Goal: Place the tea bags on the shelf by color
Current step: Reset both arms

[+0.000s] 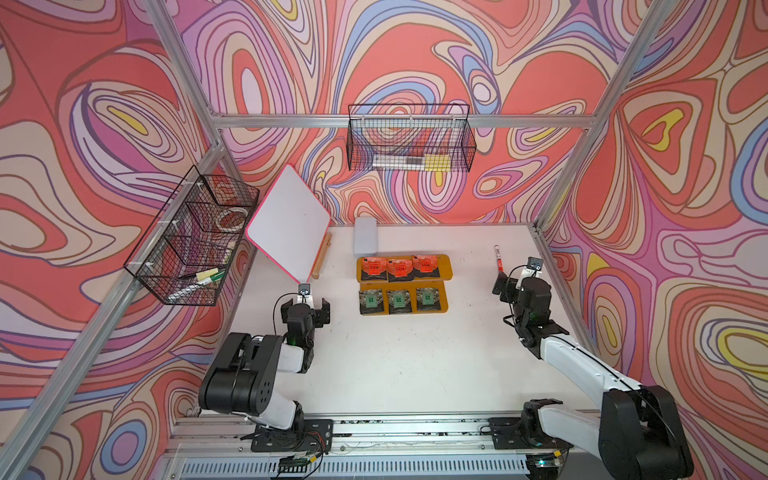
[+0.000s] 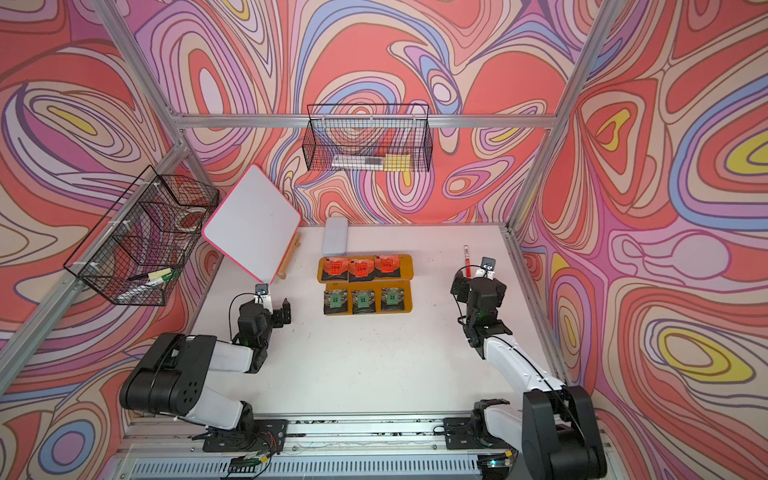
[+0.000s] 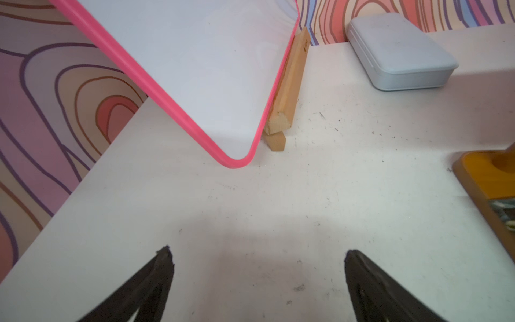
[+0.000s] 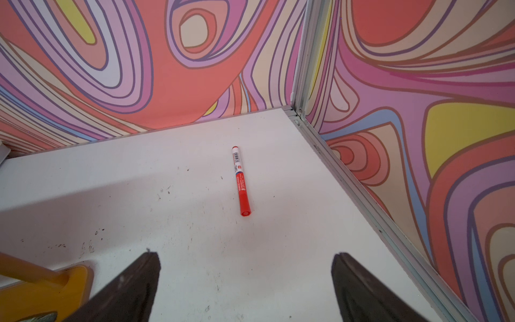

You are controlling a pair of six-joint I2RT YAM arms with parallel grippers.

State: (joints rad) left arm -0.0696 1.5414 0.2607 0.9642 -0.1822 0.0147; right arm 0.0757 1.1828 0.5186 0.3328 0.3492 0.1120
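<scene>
All six tea bags are seen on the shelf (image 1: 445, 266) in both top views. The three orange bags (image 1: 400, 269) are lined up on the far tier and the three green bags (image 1: 399, 300) on the near tier. Each colour is kept to its own tier, so the sorting is judged done, and only a check and a clean retreat appear to be left.

The left gripper (image 3: 259, 252) is spread wide with nothing between its jaws. It is held over bare table (image 1: 395, 361) to the left of the shelf, near the lower corner of the board (image 1: 291, 228). The right gripper (image 4: 245, 256) is likewise wide apart and empty, to the right of the shelf, with the marker (image 4: 241, 184) lying on the table just beyond it.

The rows should be looked over before anything is moved: the orange bags seem to touch at their edges. Such flat sachets are likely to slide at a light touch. If a nudge is needed, it is best made from above on one bag's free edge, with the jaws narrowed so that the neighbours are not caught. Otherwise both arms should be drawn back away from the shelf, the left kept clear of the board and the right clear of the marker
</scene>
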